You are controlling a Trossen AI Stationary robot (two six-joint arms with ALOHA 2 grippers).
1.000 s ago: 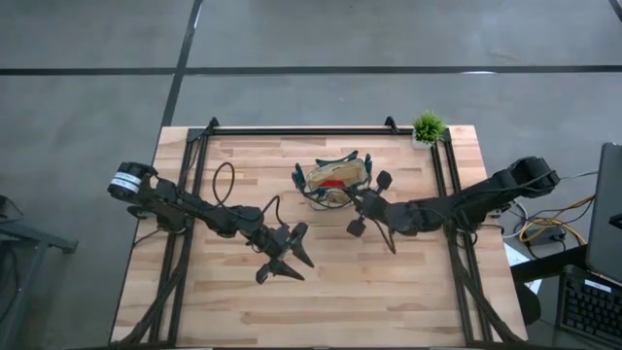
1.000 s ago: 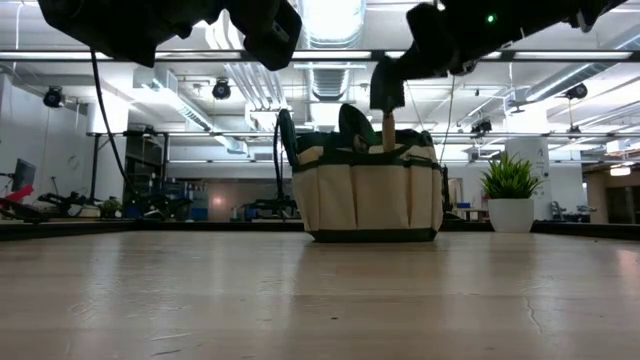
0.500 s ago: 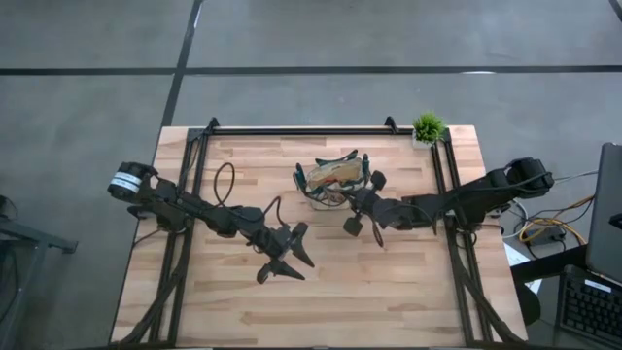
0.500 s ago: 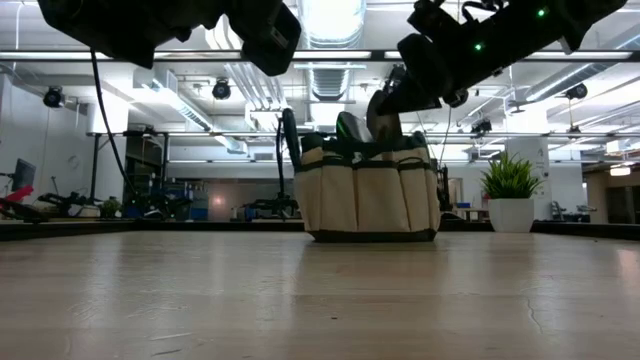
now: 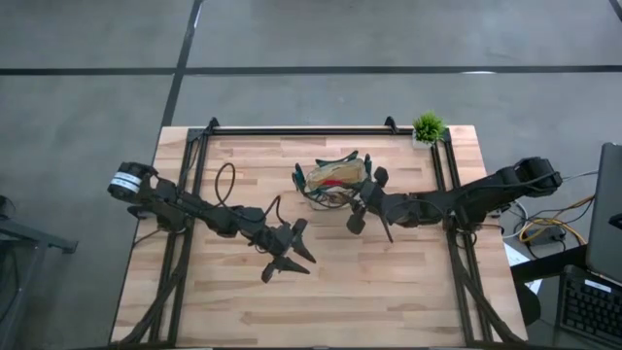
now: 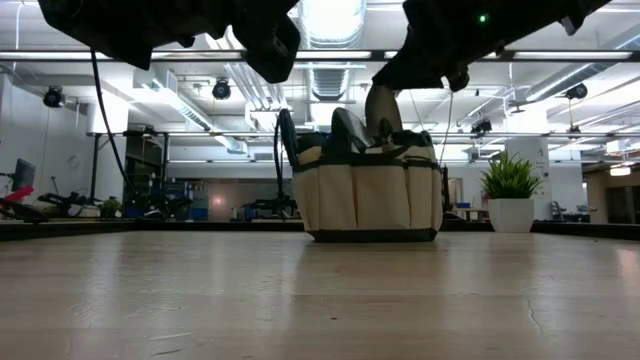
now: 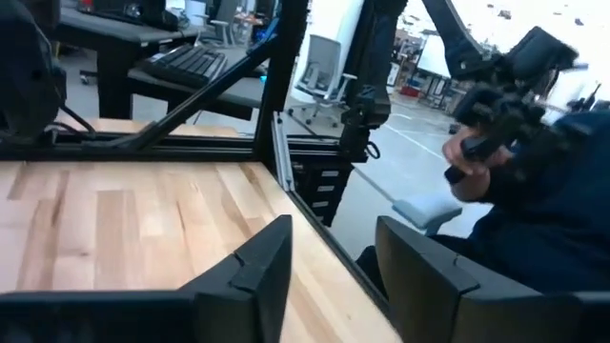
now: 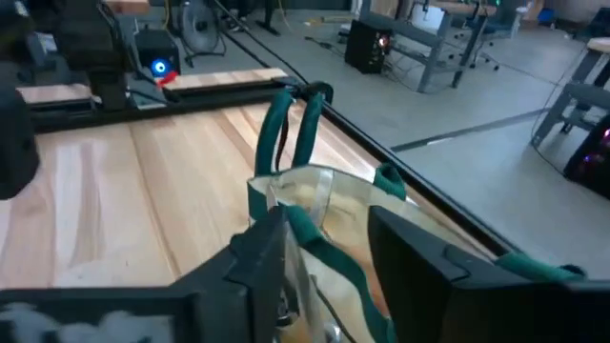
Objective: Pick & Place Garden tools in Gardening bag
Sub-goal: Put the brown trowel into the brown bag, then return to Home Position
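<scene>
The tan gardening bag [image 5: 317, 177] with dark green trim stands on its flat base at the table's far middle. A red item [image 5: 335, 181] and a pale handle show inside it. In the low view the bag [image 6: 368, 195] has a broad tool blade sticking up from its top, right under my right gripper. My right gripper [image 5: 362, 200] hovers open at the bag's right rim; in its wrist view the fingers [image 8: 272, 250] stand apart over the green trim [image 8: 329, 250]. My left gripper [image 5: 289, 267] hangs open over the table's middle, nearer than the bag, with nothing between its fingers [image 7: 259, 272].
A small green potted plant [image 5: 428, 126] stands at the far right corner. A black frame rail [image 5: 301, 129] runs along the far edge and down both sides. Bare wood lies all around the bag. Beyond the table edge, a person in a dark sleeve [image 7: 534, 191] shows in the left wrist view.
My right gripper had held a wooden-handled tool upright over the bag. It dipped and tipped toward the bag's top, let the tool go and opened, then rose a little. The tool's blade now stands out of the bag.
</scene>
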